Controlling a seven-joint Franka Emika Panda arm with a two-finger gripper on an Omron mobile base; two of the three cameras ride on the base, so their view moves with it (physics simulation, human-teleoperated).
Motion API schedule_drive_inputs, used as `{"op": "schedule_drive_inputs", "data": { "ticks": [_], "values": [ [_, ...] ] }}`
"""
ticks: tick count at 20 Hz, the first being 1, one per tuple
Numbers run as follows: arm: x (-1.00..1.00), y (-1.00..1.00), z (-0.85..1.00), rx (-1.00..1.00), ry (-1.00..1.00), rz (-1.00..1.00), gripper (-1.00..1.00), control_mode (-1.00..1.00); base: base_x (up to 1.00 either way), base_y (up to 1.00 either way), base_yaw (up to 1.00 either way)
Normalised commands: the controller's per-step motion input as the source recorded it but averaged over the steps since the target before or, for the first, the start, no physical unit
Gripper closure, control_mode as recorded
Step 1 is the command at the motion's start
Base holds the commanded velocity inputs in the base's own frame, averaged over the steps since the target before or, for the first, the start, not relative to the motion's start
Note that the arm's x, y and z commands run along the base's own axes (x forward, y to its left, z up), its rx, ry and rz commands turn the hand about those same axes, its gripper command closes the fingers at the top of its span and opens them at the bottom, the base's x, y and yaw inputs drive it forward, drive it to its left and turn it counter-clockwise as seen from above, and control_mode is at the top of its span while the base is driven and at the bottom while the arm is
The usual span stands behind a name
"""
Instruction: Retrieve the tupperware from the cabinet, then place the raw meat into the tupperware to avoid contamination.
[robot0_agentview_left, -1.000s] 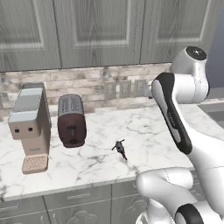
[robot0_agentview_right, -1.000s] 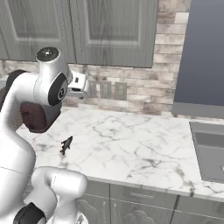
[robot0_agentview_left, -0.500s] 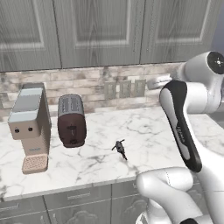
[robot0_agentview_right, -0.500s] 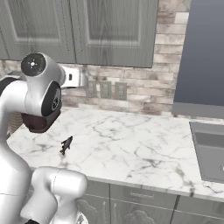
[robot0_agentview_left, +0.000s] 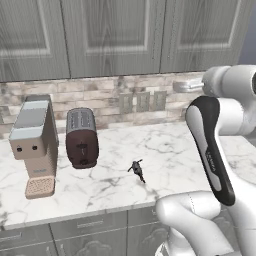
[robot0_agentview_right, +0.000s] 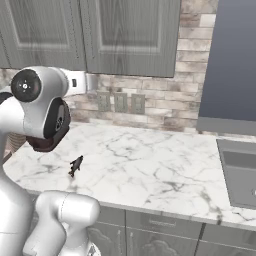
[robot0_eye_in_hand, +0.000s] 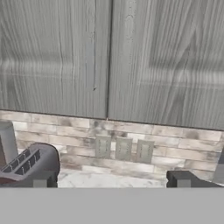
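gripper (robot0_eye_in_hand: 111, 181) jaws spread wide, holding nothing, has swung up to face the wall | cabinet (robot0_eye_in_hand: 109, 57) straight ahead and above it, both doors shut, now centred in hand view | toaster (robot0_agentview_left: 81, 138) below-left on counter (robot0_agentview_left: 165, 150) | judgement: lined up for door opening; tupperware presumably inside, unseen
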Motion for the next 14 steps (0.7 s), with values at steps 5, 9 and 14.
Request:
{"op": "schedule_drive_inputs", "data": {
  "ticks": [5,9,14],
  "values": [
    [-0.05,0.0,0.39,0.0,-0.16,0.0,-1.0,-1.0,0.0,0.0,0.0],
    [0.0,-0.03,0.2,0.01,-0.09,0.0,-1.0,-1.0,0.0,0.0,0.0],
    [0.0,-0.08,0.06,0.02,-0.06,0.0,-1.0,-1.0,0.0,0.0,0.0]
  ]
}}
